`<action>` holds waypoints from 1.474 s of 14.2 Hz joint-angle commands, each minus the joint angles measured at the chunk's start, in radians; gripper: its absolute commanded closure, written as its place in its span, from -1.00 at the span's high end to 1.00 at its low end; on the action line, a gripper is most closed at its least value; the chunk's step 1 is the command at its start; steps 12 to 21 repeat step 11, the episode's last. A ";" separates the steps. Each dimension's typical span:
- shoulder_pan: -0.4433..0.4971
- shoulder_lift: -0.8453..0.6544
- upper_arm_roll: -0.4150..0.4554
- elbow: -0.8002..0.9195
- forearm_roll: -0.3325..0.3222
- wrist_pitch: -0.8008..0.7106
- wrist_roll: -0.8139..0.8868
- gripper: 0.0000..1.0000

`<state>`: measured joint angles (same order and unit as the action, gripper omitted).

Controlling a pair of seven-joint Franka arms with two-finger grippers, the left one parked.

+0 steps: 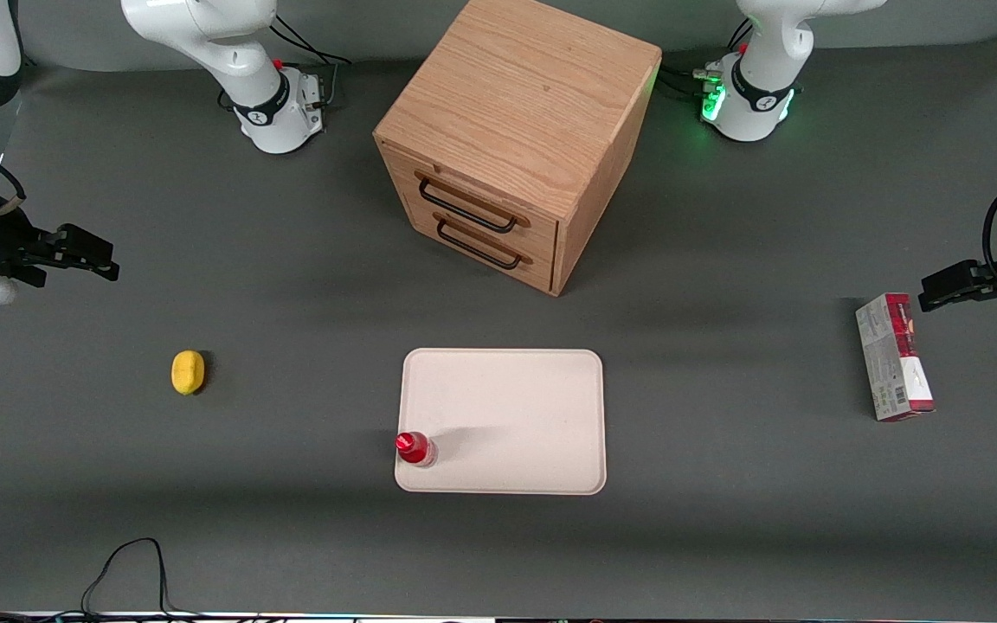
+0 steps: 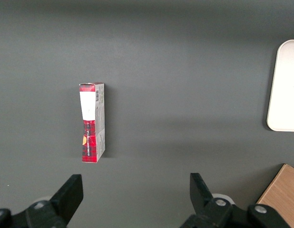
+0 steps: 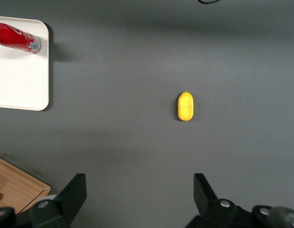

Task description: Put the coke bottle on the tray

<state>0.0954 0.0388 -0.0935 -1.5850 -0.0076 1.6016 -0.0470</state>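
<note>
Cream-white, the tray [image 1: 516, 407] lies on the grey worktop [image 1: 291, 519] in front of the wooden drawer cabinet [image 1: 511, 138], bare tabletop all around its rim. Upright on the tray's near corner toward the working arm's end stands the coke bottle [image 1: 415, 448], touching nothing else. A yellow lemon [image 1: 188, 372] lies well apart, farther toward that end. Above the worktop's edge there hangs the gripper [image 1: 92, 258], fingers spread and empty, its arm cut off by the frame.

Front view looks steeply down; both wrist views face the table [image 1: 723, 536], sharing the tray [image 3: 23, 90]
</note>
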 commanded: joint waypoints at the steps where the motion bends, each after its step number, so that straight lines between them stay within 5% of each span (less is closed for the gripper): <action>1: -0.011 -0.011 0.005 -0.010 -0.008 0.011 0.012 1.00; 21: -0.009 -0.011 -0.002 -0.004 -0.005 0.007 0.058 1.00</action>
